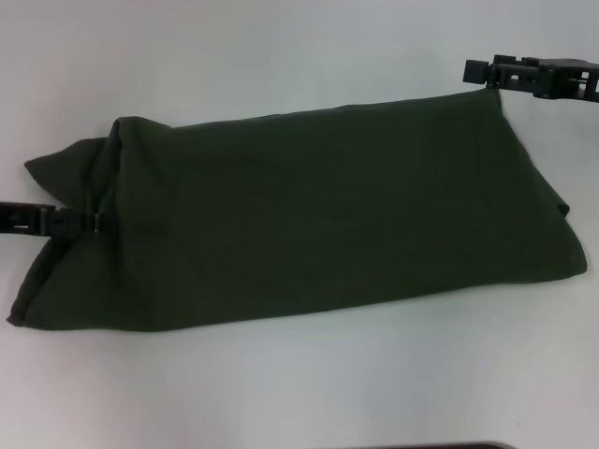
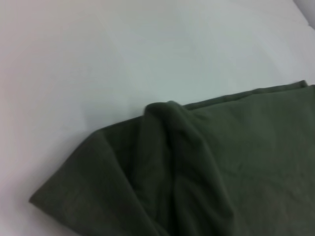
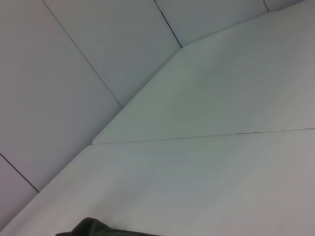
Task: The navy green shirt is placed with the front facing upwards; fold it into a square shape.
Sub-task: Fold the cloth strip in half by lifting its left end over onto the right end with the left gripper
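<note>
Tabletop surface, pale white and smooth [image 1: 299, 393], carries the large dark olive-green cotton shirt [image 1: 318, 215], which lies across the middle of the head view as a long folded band running from the robot's left to its right. No other loose object shows on the white surface; a thin seam between two panels crosses it in the right wrist view, and a pale panelled wall rises behind. The shirt shows plain green cloth with no lettering or label visible; its far edge is fairly straight, its right end is a soft rounded fold, and its left end is bunched into a raised ridge with a loose flap spreading out toward the near left corner. The black left gripper [image 1: 92, 222] reaches in low from the left edge and meets the cloth at that bunched ridge, its tips wide open and not yet gripping the fabric. The black right gripper [image 1: 477, 71] sits by the shirt's far right corner, just off the cloth; whether its tips are apart or together cannot be told.
</note>
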